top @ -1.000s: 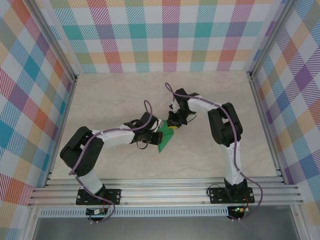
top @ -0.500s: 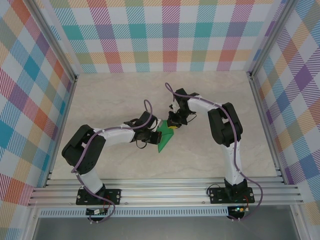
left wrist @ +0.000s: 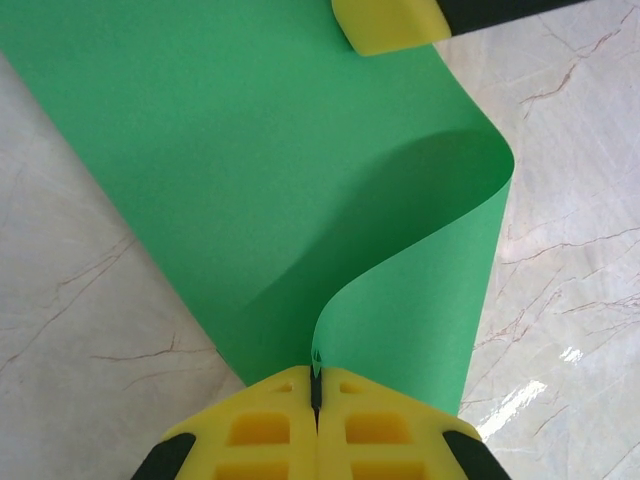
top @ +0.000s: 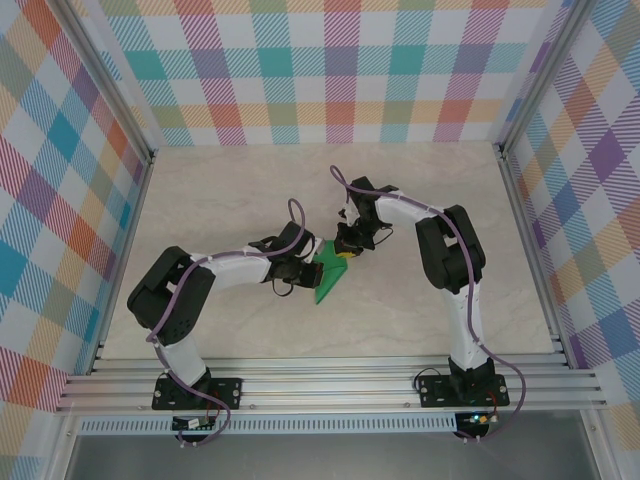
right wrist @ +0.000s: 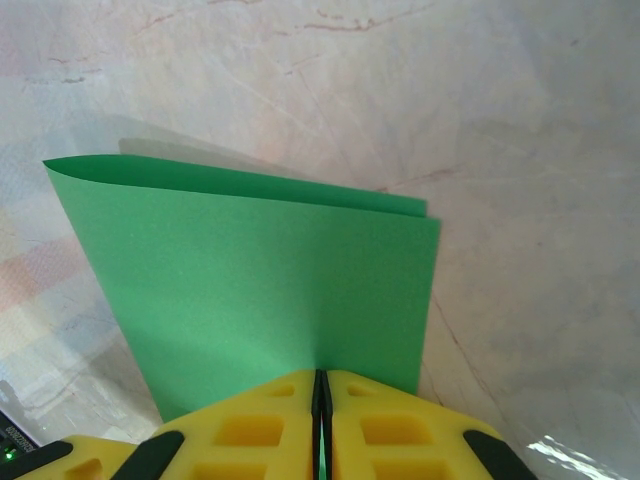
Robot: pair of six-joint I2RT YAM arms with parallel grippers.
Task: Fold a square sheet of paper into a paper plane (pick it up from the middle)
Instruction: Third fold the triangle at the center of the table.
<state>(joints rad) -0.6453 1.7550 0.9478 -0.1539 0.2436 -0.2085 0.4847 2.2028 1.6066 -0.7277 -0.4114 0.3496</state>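
I have both jaws clamped on the thin bright green square sheet of paper [left wrist: 300, 180]: left gripper [left wrist: 316, 385] on one edge, right gripper [right wrist: 321, 385] opposite, over the pale marbled tabletop [top: 250, 200], mid-field. Sheet bowed, layers offset. Risk: arms pulling apart tears it; creasing now sets it skew.

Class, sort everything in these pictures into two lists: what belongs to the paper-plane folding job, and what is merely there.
Belongs to the job: green paper sheet, curled over; left tool, shut on it; right tool, shut on it.
Merely there: marbled table; checked walls.
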